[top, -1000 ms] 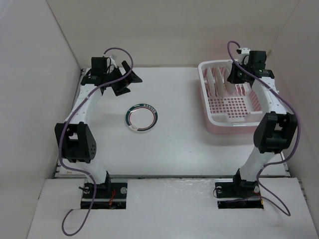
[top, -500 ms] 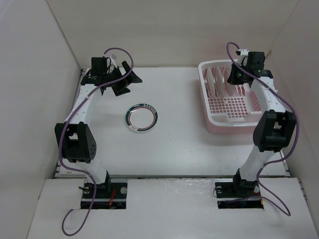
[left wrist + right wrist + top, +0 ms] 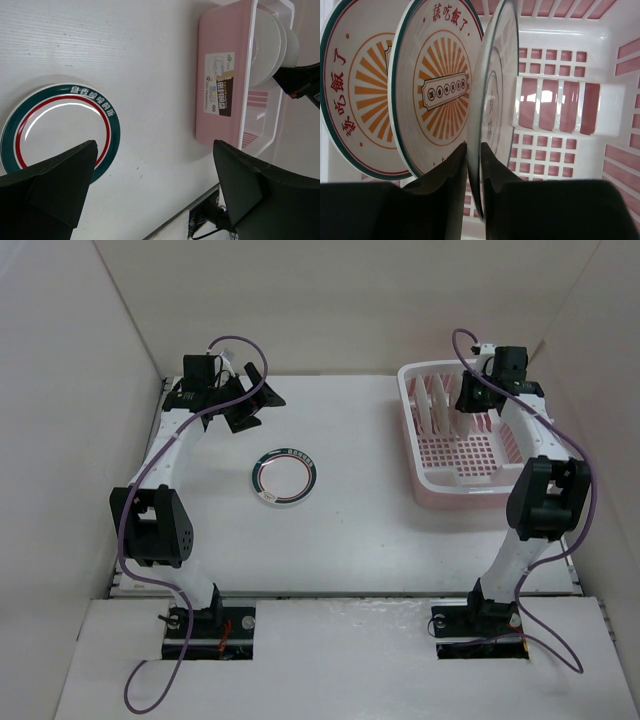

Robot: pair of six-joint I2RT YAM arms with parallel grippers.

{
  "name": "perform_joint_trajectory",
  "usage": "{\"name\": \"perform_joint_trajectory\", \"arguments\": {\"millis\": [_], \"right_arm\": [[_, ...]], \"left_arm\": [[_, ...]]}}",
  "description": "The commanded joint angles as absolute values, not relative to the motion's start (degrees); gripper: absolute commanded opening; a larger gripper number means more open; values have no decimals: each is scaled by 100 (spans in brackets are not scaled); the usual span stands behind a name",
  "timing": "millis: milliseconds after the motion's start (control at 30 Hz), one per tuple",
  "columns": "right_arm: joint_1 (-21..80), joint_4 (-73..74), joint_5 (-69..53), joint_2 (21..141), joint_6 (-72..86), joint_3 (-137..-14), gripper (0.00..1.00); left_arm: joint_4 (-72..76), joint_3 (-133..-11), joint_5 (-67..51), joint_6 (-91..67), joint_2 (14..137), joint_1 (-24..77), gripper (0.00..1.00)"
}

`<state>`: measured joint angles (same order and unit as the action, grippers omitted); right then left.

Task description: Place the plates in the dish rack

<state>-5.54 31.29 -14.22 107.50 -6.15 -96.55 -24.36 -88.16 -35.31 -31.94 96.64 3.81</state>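
Right wrist view: right gripper (image 3: 473, 150) is clamped on the lower rim of the thin-ringed plate (image 3: 492, 100), one finger against each face. The plate stands on edge inside the dish rack (image 3: 600, 35). Holding it by the rim likely keeps the fingers clear of the narrow gap to its neighbour. The middle sunburst plate (image 3: 437, 90) and outer sunburst plate (image 3: 360, 95) stand upright alongside, faces parallel; the slots holding them are hidden. That makes three of four plates racked. Left wrist view: left gripper (image 3: 154, 145) hangs spread wide, holding nothing, over the table (image 3: 100, 40). The green-rimmed plate (image 3: 60, 130) lies flat below it, well apart from the rack. My read is that the wide stance is set to straddle that plate's edge. Flat on the table, it offers little lip to catch.
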Motion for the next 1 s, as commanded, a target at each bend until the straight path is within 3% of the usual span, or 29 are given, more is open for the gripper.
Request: {"name": "perform_joint_trajectory", "arguments": {"millis": [0,200,433,733,867,967], "right_arm": [[-527,2830,-1450,10819,-589,-9835,23],[-527,2830,-1512,10986,-536,-9949,24],[-527,2830,-1564,10934,-536,-10002,44],[-527,2830,-1504,10881,-431,-10301,41],[-527,2830,-1451,10829,-378,-10301,52],[-527,2883,-1371,10714,-378,-10301,52]], "left_arm": [[-2408,-9026,-3586,-3033,9598,404,100],[-2408,-9026,-3586,-3032,9598,404,100],[-2408,-9026,-3586,-3032,9650,404,100],[-2408,-8974,-3639,-3032,9650,404,100],[-2408,-8974,-3639,-3032,9650,404,100],[-2356,-8921,-3639,-3032,9650,404,100]]}}
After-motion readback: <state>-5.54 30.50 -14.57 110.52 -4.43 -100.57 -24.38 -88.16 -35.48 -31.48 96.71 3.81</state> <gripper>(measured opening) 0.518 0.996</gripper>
